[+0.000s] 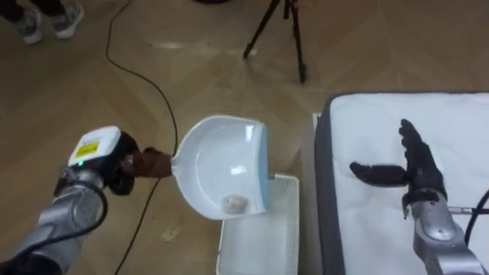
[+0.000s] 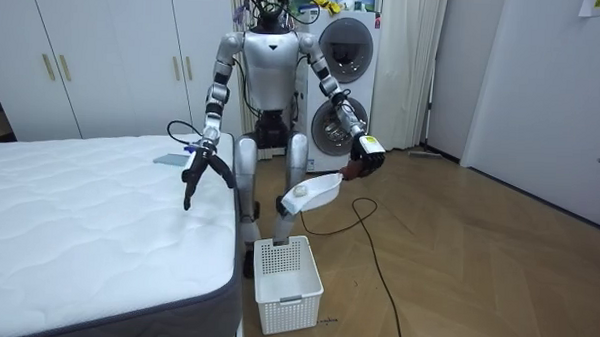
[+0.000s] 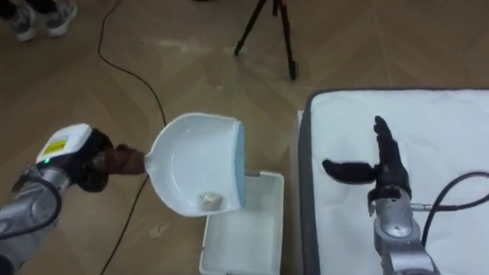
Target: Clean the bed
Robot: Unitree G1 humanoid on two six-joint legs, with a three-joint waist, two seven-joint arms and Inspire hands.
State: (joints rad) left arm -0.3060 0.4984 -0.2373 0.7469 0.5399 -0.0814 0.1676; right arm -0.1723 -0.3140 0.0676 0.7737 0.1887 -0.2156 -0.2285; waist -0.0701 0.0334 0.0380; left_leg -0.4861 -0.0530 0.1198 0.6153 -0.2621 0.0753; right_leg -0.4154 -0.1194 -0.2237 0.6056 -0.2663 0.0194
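Left eye view: the left hand [image 1: 126, 164] is curled round the handle of the dustpan [image 1: 221, 156], which is tipped above the basket [image 1: 260, 244]. A scrap [image 1: 233, 203] sits at the pan's lower lip. The right hand [image 1: 416, 172] hovers over the bed [image 1: 458, 122], right of the basket, fingers straight and spread.

My worry is that the pan overhangs the basket's left edge, so a sloppy tilt could drop the scrap on the floor.

Room view: a flat greyish thing [image 2: 167, 160] lies on the bed, well away from the basket.

Right eye view: a tripod [image 3: 289, 46] stands beyond the basket, not in the way.
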